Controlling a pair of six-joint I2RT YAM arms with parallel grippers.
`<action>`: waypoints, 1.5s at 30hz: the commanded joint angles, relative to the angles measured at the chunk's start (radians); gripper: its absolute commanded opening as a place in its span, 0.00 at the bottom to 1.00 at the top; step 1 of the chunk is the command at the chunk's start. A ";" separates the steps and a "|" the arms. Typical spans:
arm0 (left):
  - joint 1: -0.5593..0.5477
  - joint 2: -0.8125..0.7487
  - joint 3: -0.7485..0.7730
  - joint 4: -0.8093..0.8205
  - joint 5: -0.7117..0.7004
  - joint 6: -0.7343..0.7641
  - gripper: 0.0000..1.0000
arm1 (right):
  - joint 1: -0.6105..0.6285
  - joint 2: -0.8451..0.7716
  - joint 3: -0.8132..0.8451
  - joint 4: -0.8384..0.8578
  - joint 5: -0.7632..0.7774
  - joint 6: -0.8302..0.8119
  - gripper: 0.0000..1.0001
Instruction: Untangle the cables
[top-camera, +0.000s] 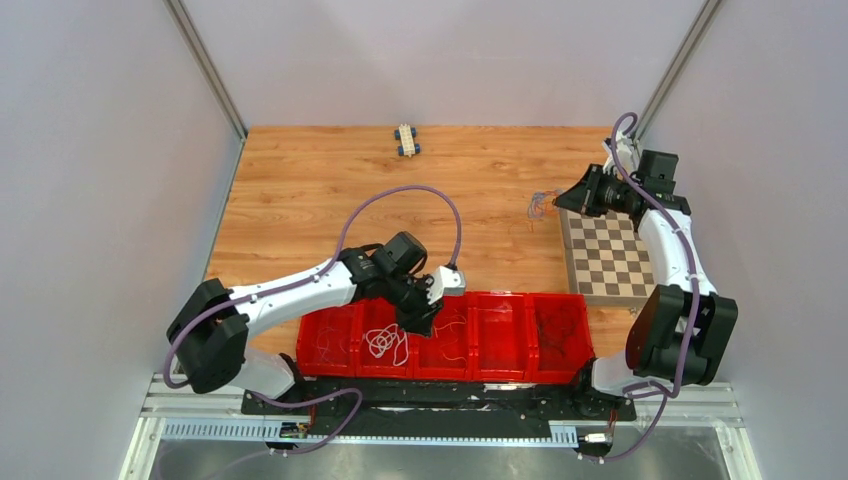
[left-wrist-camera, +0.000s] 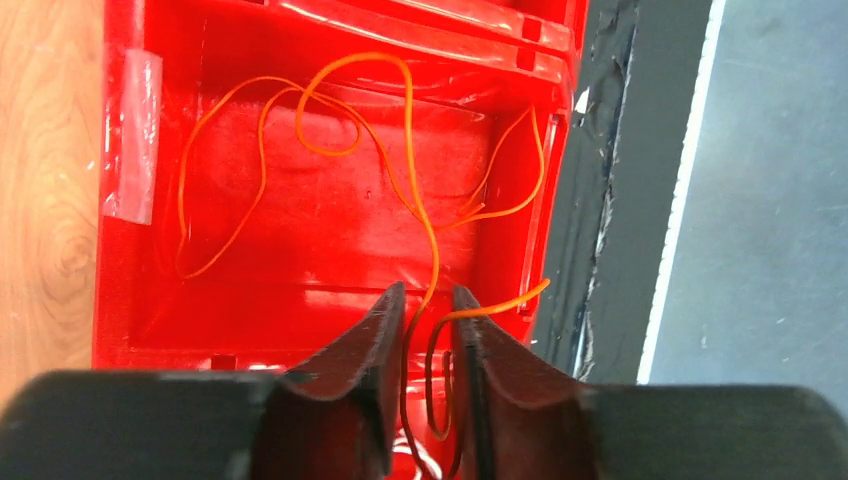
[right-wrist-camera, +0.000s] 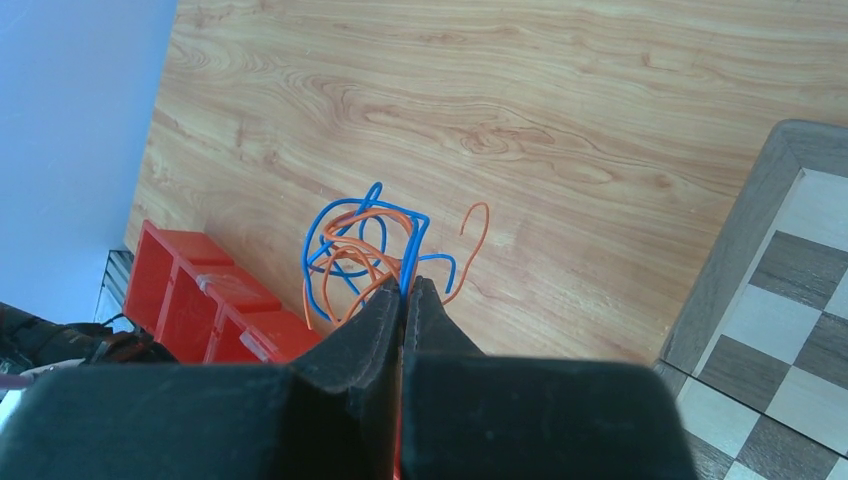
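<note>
Looking down my left wrist view, I see the left gripper (left-wrist-camera: 428, 292) over a compartment of the red bin tray (left-wrist-camera: 115, 300). Its jaws are narrowly apart, with one of the orange cables (left-wrist-camera: 405, 120) running loose between them. A white cable coil (top-camera: 385, 343) lies in the neighbouring compartment. Farther out, by the checkerboard (top-camera: 610, 262), the right gripper (right-wrist-camera: 408, 284) is pinched tight on a blue and orange tangle (right-wrist-camera: 345, 240) over the wooden table (top-camera: 320, 190).
</note>
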 joint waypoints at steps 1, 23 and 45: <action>-0.031 -0.020 0.091 -0.024 -0.063 0.067 0.36 | 0.014 -0.060 -0.005 0.019 -0.046 -0.039 0.00; 0.318 -0.168 0.296 0.276 0.303 -0.128 0.83 | 0.406 -0.156 0.068 0.018 -0.320 -0.224 0.00; 0.290 -0.074 0.211 0.491 0.303 -0.310 0.49 | 0.557 -0.127 0.143 0.020 -0.296 -0.244 0.00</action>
